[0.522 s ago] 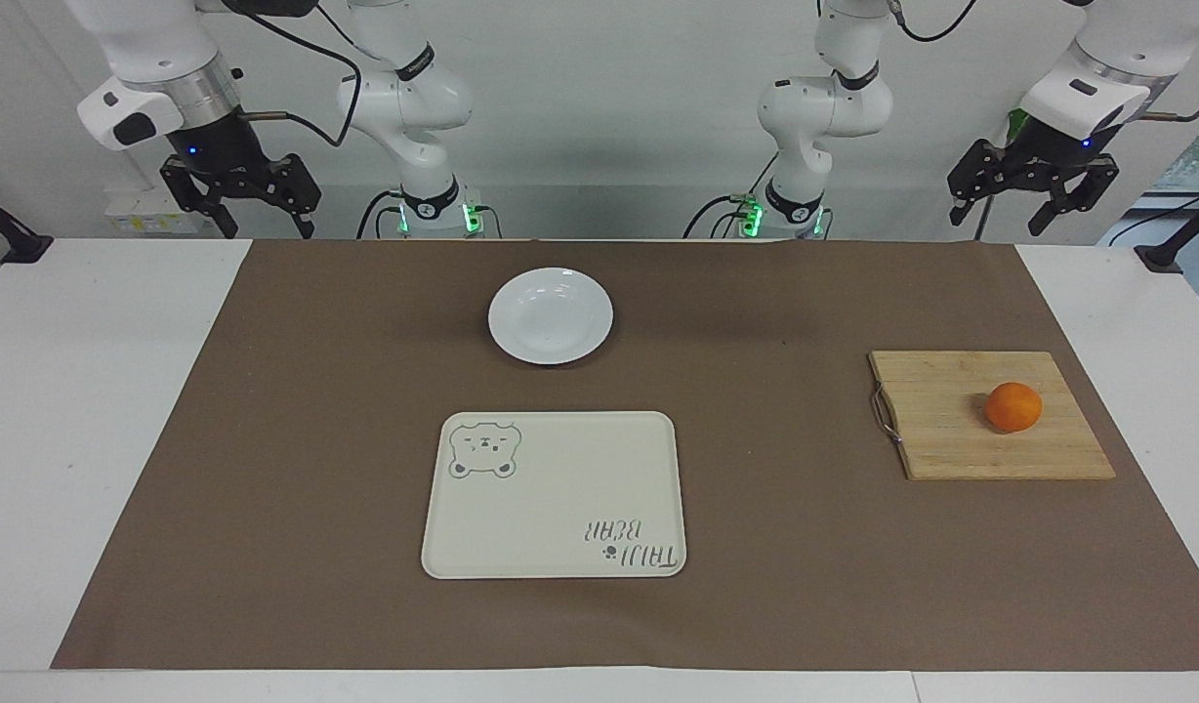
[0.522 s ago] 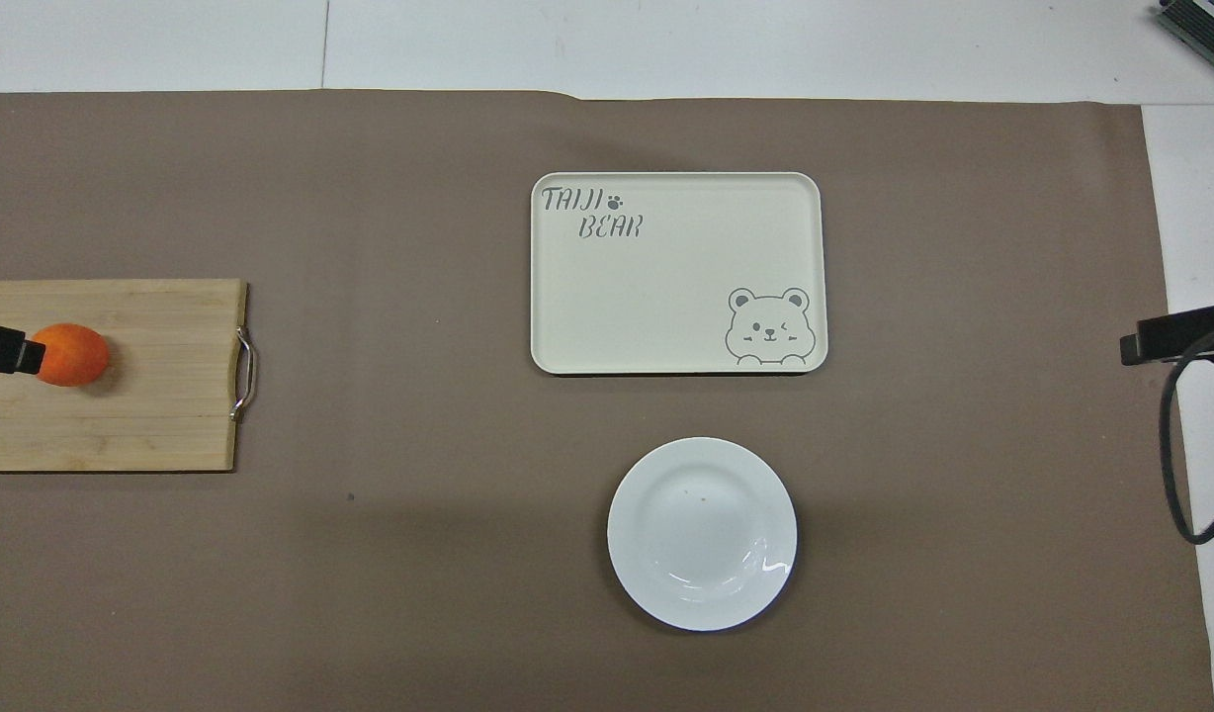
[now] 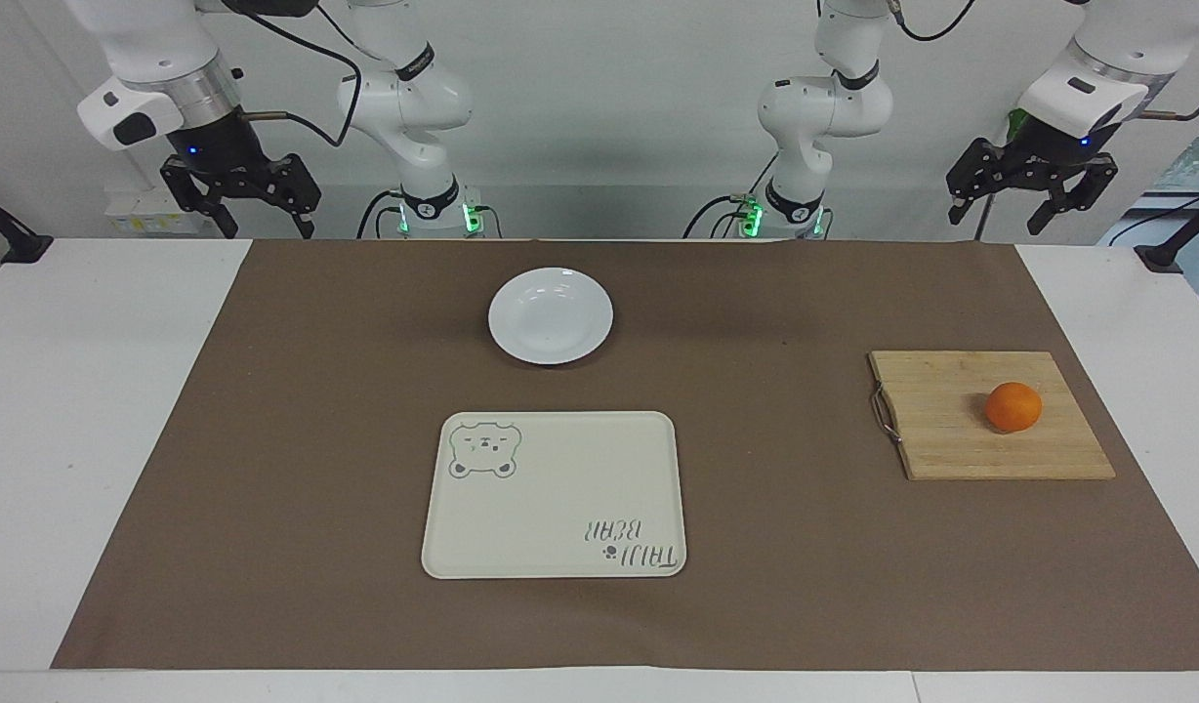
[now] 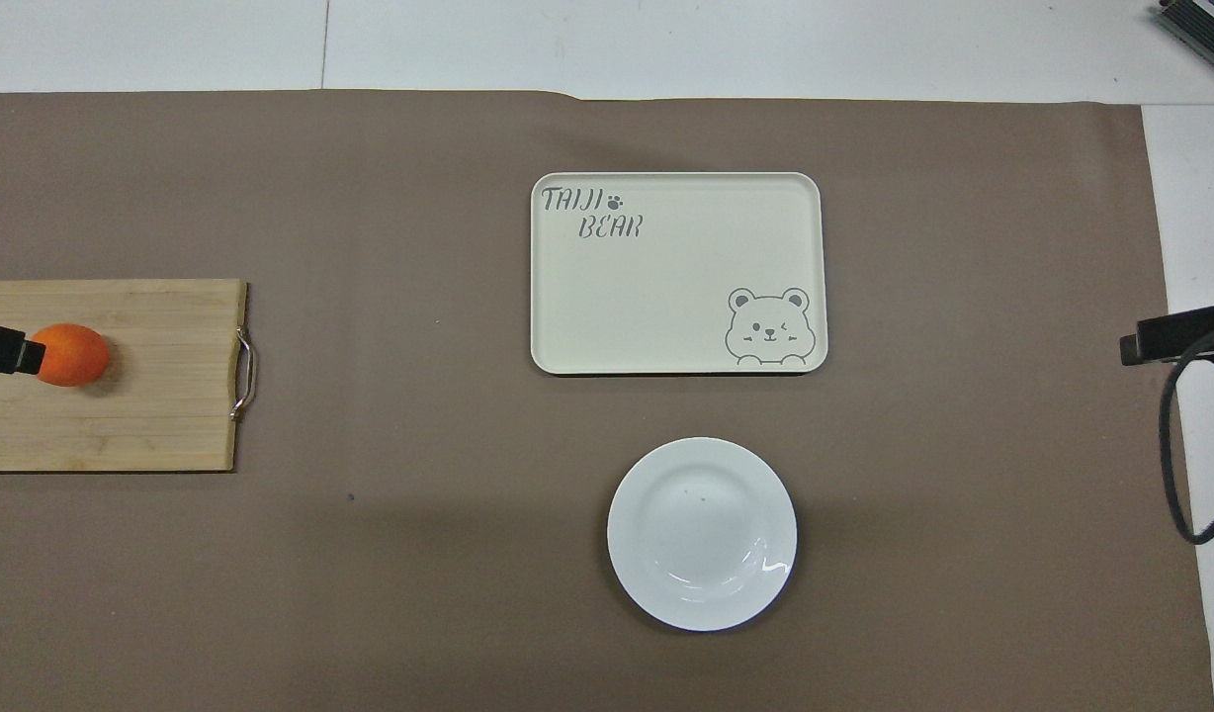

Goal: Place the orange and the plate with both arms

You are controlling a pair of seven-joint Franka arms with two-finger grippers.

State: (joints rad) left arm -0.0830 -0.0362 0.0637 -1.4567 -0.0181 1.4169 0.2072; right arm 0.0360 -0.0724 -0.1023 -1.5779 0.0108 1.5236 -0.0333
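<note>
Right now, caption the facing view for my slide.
Orange on cutting board, plate beside tray, both arms waiting.

Orange [image 3: 1012, 406] is sitting on the cutting board [image 3: 951, 430] at the left arm's end; plate [image 3: 551, 315] is lying nearer the robots than the tray [image 3: 560, 508].

Bright even light from above; soft shadows (faint); glare on plate [image 4: 702, 534] rim; sharp focus
</note>
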